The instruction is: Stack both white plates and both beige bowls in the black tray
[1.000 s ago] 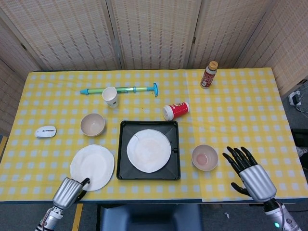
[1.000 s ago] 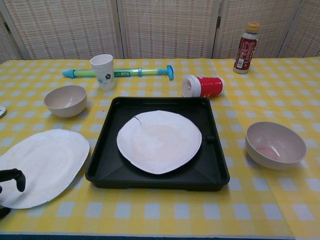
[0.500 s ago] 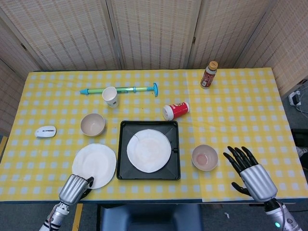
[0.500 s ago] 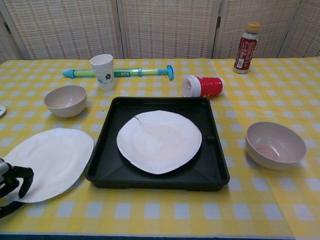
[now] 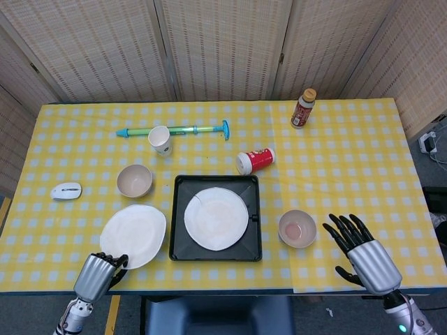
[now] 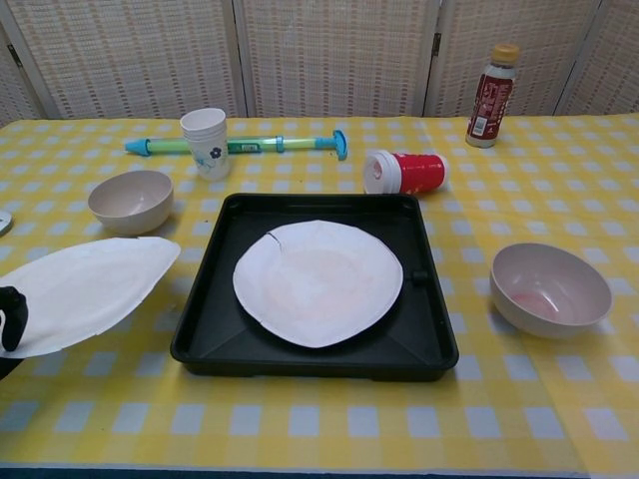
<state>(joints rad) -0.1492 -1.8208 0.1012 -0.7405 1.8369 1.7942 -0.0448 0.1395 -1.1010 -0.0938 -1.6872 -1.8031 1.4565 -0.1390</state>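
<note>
Chest view: left hand [image 6: 10, 317] pinches tilted white plate [image 6: 85, 289] at left edge; black tray [image 6: 200, 319] lies just right. Right hand [image 5: 361, 248], lower right of head view, spread, holding nothing.

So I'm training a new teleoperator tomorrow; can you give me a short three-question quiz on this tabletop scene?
1. True or false: one white plate already lies in the black tray.
2. Multiple choice: the left hand is A) resting open on the table, B) gripping the near edge of the second white plate, C) holding a beige bowl.
3. Fill in: the red cup beyond the tray lies on its ____.

Key: 1 true. 2 B; the plate looks tilted up off the cloth in the chest view. 3 side.
</note>
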